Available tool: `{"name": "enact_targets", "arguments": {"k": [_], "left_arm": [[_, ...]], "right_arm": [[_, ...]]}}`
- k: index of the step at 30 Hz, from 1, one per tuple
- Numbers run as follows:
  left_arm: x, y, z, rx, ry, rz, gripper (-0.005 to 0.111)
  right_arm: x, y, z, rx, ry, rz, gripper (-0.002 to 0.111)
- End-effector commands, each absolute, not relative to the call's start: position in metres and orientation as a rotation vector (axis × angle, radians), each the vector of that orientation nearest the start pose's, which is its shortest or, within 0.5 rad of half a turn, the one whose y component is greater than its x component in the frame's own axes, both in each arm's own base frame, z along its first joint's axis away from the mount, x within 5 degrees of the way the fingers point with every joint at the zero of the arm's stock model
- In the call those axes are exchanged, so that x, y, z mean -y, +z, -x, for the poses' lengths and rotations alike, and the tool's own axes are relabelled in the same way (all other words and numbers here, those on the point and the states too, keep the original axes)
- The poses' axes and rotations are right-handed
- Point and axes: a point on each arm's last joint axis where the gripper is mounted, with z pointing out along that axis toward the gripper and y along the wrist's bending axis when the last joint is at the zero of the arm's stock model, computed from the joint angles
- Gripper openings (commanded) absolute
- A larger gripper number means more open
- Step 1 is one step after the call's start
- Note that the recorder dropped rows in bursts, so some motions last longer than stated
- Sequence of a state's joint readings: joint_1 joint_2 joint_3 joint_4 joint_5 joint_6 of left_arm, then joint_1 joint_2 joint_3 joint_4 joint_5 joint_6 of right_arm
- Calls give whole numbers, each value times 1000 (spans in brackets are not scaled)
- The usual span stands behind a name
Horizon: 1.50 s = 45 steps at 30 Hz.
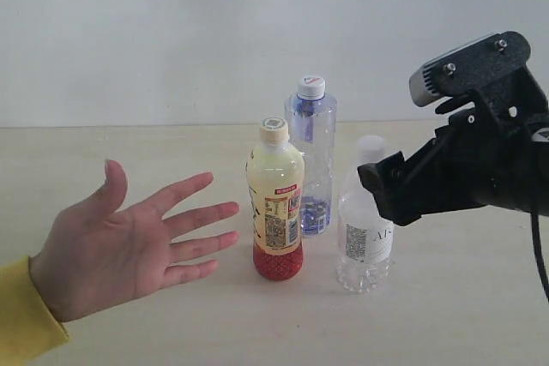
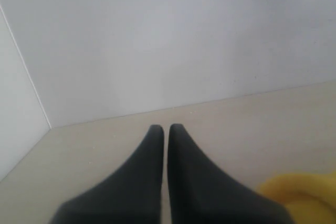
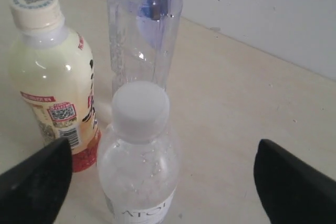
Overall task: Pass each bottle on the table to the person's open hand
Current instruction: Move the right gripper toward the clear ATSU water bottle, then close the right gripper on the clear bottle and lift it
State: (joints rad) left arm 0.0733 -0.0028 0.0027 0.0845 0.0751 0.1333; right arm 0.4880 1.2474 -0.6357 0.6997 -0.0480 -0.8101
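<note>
The pale wood-grain counter [image 1: 463,315] carries everything, and all three bottles stand upright on it. The black right arm comes in on the far side of the yellowish bottle [image 1: 275,203] from the hand. Its right gripper [image 3: 164,148] is spread wide, with one finger on each side of the short clear bottle [image 1: 364,246] and neither touching it. The person's open hand [image 1: 120,246], with a yellow cuff [image 1: 21,315], is held on edge, its fingertips near the yellowish bottle but apart from it. The tall bluish bottle [image 1: 311,152] stands just behind the yellowish bottle. The short clear bottle, white-capped and labelled, stands just beside the yellowish bottle on the side away from the hand. The left gripper [image 2: 166,129] is narrowed to a thin slit and grips nothing.
</note>
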Motion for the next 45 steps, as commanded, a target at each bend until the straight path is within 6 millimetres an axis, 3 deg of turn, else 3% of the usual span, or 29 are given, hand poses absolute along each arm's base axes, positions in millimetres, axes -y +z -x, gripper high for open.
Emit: {"name": "enact_targets", "arguments": {"k": [1,3,6,21,28,30,35,39,45], "left_arm": [[-5,207,-56,-1551,238,-112,4],[-5,207,-56,-1551,238,-112,4],[-5,207,-56,-1551,238,-112,4],[-5,207,-56,-1551,238,-112,4],[-5,207,-56,-1551,238,-112,4],[-5,207,-56,-1551,238,-112,4],[-5,207,-56,-1551,238,-112,4],[-5,207,-56,-1551,238,-112,4],[-5,207,-56,-1551,238,-112,4]], "right_arm": [[-124,260,-227,-1925,191,606,87],[-131,261,-232,-1922,199,620,87],[-133,247,-245,-1941,150,597,87],[-142,237,-261,-1874,177,536,83],[-143,232,-259,-1927,204,541,64],[-143,233,-259,-1925,209,529,52],[-142,235,-259,-1925,220,511,0],[-138,253,-249,-1891,245,504,0],[-128,284,-216,-1920,342,529,0]]}}
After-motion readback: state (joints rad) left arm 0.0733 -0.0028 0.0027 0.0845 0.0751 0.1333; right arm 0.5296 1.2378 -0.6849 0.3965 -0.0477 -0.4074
